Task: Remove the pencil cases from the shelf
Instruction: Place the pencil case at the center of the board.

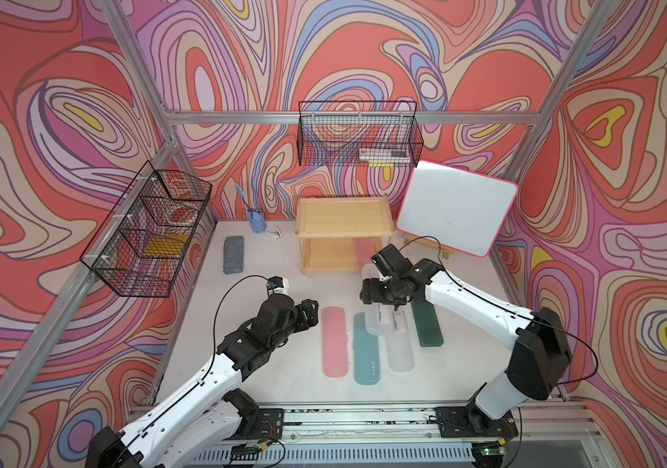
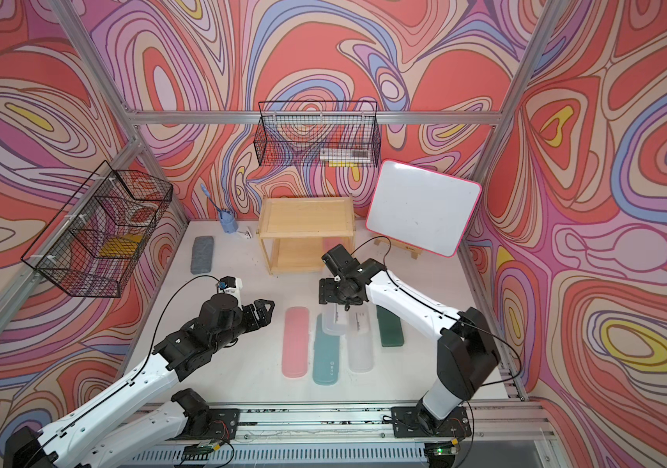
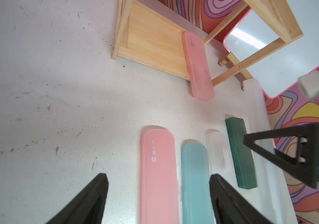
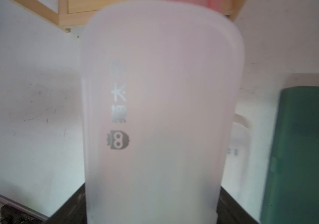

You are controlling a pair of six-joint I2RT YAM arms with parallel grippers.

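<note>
While one pink case (image 1: 363, 251) lies on the shelf's (image 1: 342, 214) lower tier, mid-frame, long axis pointing down-frame, end overhanging, right jaws just below it grasp a clear case (image 4: 164, 97); left jaws gape empty, farther lower left.

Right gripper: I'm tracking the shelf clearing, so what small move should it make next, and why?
Probably carry it right, past the dark green case, then lower it and let go: the right gripper is shut on a frosted clear case, held outside the shelf over the table, above the teal case and another clear one. A pink case is left on the lower tier.
</note>
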